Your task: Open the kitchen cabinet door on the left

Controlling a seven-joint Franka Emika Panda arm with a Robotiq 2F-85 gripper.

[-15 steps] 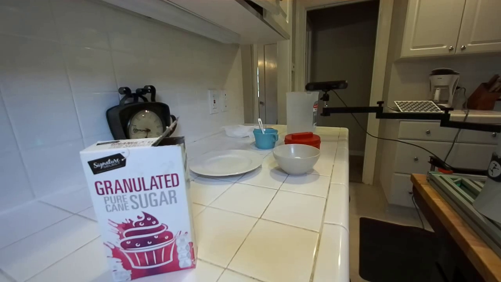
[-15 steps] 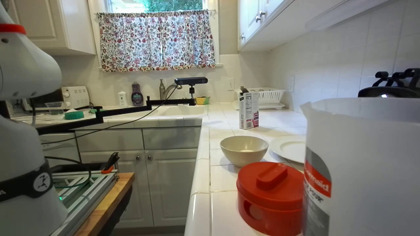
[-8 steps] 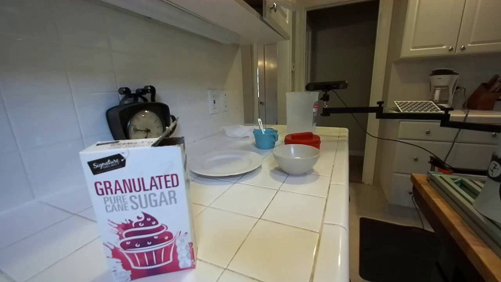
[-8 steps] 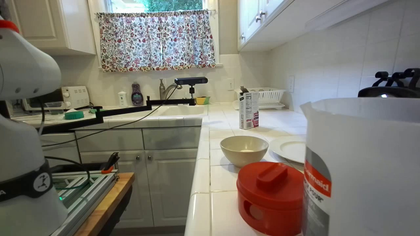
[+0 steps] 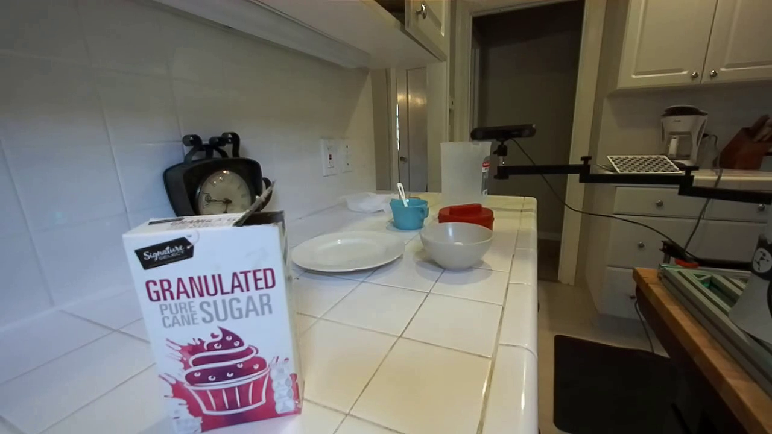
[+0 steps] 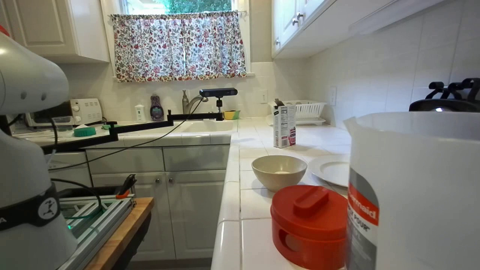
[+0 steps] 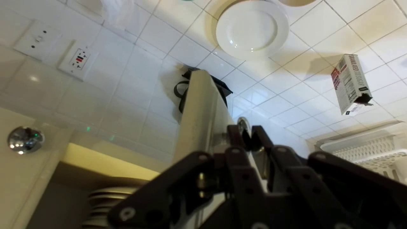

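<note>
Rounded white arm [image 6: 32,80] further aslant, panelled cabinet door [image 5: 434,27] open

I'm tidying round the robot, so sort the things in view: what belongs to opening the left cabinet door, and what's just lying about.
Part of the job:
left cabinet door
its knob
pincer, close to that knob

Just lying about:
sugar box
white plate
bowl
red container
blue cup
pitcher
dish rack
black dial device
</note>
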